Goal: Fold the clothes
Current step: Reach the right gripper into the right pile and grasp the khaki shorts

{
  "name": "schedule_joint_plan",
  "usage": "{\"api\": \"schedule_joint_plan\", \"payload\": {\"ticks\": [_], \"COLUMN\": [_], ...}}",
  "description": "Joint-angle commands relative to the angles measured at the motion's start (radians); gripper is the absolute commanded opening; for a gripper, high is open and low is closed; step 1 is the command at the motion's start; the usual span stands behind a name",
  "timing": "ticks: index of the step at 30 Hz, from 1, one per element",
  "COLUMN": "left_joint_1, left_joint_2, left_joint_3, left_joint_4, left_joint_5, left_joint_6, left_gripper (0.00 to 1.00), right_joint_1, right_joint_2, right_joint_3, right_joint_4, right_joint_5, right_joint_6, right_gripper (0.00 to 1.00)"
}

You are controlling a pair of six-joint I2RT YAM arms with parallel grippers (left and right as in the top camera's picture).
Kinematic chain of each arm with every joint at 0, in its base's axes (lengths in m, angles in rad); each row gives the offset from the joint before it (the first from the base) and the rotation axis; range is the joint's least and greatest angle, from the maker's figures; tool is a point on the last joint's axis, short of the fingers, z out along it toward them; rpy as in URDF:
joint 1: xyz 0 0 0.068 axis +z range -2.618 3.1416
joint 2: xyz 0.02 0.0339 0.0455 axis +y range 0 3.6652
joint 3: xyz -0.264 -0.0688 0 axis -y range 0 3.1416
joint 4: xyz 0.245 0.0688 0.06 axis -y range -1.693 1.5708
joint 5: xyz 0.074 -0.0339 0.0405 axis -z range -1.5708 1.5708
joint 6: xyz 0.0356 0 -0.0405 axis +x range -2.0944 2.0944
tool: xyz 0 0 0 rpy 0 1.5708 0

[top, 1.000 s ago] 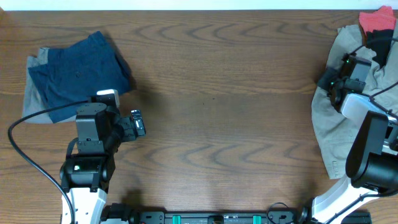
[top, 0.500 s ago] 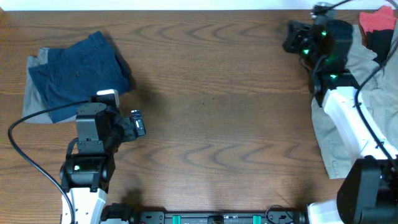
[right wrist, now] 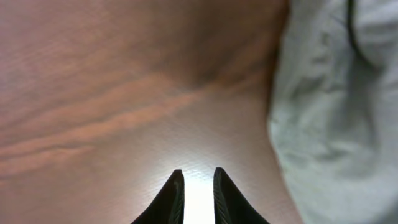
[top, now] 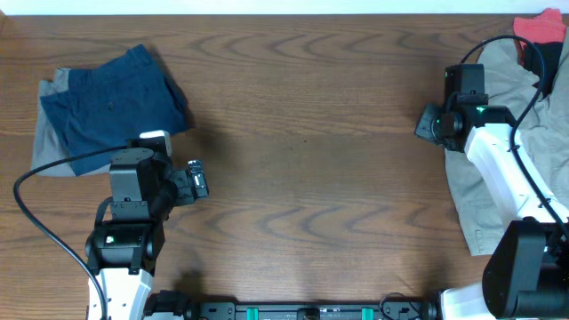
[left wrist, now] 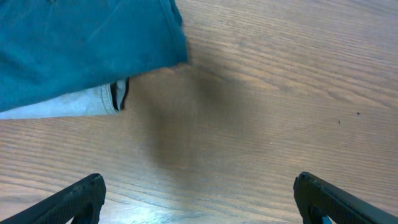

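Observation:
The light khaki shorts (top: pixel 471 191) lie crumpled at the table's right edge, partly under my right arm. In the right wrist view they fill the right side (right wrist: pixel 336 112). My right gripper (top: pixel 423 123) hovers over bare wood just left of the shorts. Its fingers (right wrist: pixel 197 177) are nearly together with nothing between them. My left gripper (top: pixel 197 178) is open and empty over bare table at the front left (left wrist: pixel 198 180).
Navy blue shorts (top: pixel 111 102) lie at the back left on a grey garment (top: pixel 49 133); both show in the left wrist view (left wrist: pixel 74 43). A red and black garment (top: pixel 538 29) lies at the back right corner. A black cable runs over the khaki shorts.
My right gripper left the shorts, swung up to the far edge, then came back down to the wood left of the shorts. The left arm has not moved.

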Motion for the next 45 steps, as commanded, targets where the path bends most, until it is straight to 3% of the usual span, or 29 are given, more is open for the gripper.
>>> {"api": "schedule_joint_plan", "payload": {"ticks": [1,9,27,30,33,34,38,42,45], "left_joint_1": [0.006,0.005,0.006,0.006,0.006,0.006,0.005,0.006,0.006], "left_joint_2": [0.0,-0.001,-0.001,-0.001,-0.001,-0.001,-0.001,-0.001,-0.001], "left_joint_3": [0.019,0.019,0.019,0.019,0.019,0.019,0.019,0.019,0.019], "left_joint_4": [0.001,0.001,0.0,0.0,0.0,0.0,0.0,0.0,0.0], "left_joint_5": [0.01,0.01,0.01,0.01,0.01,0.01,0.01,0.01,0.01], "left_joint_6": [0.01,0.01,0.01,0.01,0.01,0.01,0.01,0.01,0.01], "left_gripper": [0.98,0.98,0.98,0.98,0.98,0.98,0.98,0.98,0.98], "right_joint_1": [-0.005,-0.028,-0.043,-0.043,-0.043,-0.043,-0.044,-0.046,-0.054], "right_joint_2": [0.003,-0.042,-0.286,-0.361,-0.445,-0.468,-0.51,-0.463,-0.396], "right_joint_3": [0.003,0.003,-0.06,-0.117,-0.186,-0.206,-0.316,-0.414,-0.47], "right_joint_4": [-0.036,-0.121,-0.321,-0.303,-0.244,-0.225,-0.069,0.118,0.243], "right_joint_5": [0.079,0.081,-0.011,-0.024,-0.058,-0.062,-0.026,0.046,0.086], "right_joint_6": [-0.028,-0.039,-0.151,-0.182,-0.23,-0.23,-0.23,-0.241,-0.241], "right_gripper": [0.15,0.12,0.18,0.3,0.54,0.71,0.99,0.98,0.91]}}
